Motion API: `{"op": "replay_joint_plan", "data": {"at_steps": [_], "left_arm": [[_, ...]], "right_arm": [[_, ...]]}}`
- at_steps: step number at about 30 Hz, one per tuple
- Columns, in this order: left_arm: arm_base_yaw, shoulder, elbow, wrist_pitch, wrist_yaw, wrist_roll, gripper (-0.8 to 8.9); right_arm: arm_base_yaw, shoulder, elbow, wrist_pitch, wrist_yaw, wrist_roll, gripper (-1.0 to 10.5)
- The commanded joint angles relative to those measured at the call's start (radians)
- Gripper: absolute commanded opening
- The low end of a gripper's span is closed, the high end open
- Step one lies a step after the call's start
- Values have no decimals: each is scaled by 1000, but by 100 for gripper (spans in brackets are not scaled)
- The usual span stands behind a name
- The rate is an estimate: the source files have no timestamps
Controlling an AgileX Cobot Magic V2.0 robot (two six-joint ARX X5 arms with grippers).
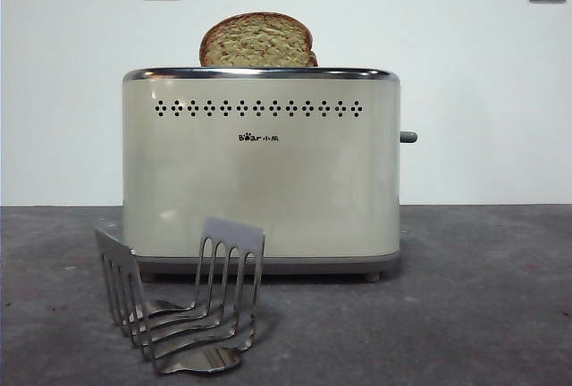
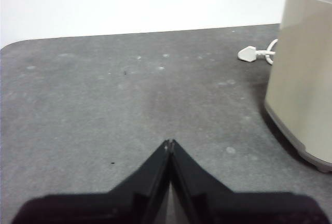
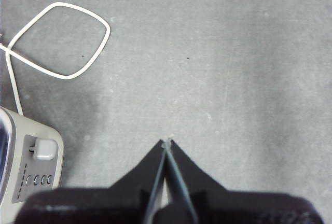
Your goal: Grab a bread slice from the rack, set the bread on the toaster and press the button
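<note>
Slice of bread (image 1: 256,42) stood in toaster (image 1: 261,172), rack (image 1: 183,310) empty, lever (image 3: 44,149) beside closed, empty right gripper (image 3: 166,143) unpressed; left gripper (image 2: 169,143) likewise closed, empty.

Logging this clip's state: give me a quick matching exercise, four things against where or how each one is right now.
Things:
1. slice of bread
2. rack
3. left gripper
4. white plug

States:
A. lying on the table behind the toaster
B. shut, holding nothing, above bare table
C. sticking up out of the toaster's top
D. holding no bread, on the table in front of the toaster

Pairs: 1-C, 2-D, 3-B, 4-A
</note>
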Motion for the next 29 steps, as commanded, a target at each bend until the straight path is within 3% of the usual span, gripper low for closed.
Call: {"op": "replay_joint_plan", "data": {"at_steps": [1,7,12,18,23,25,29], "left_arm": [[13,-3,-11,6,3,-7,-3],[15,10,-11,6,3,-7,-3],[15,16,-11,6,3,-7,-3],[15,25,-11,6,3,-7,-3],[15,27,-11,6,3,-7,-3],[15,28,-11,6,3,-7,-3],[15,29,-11,6,3,-7,-3]], "right_arm": [[0,12,-3,-5,-3,-4,0],[-13,-69,-19,2,90,-4,0],[35,-278,-174,96,72,-4,0],[14,-591,-565,359,61,-4,0],[0,-876,-960,552,106,-10,1],[0,-986,-1130,703,145,-102,0],[0,-1227,-1487,1098,170,-99,1]]}}
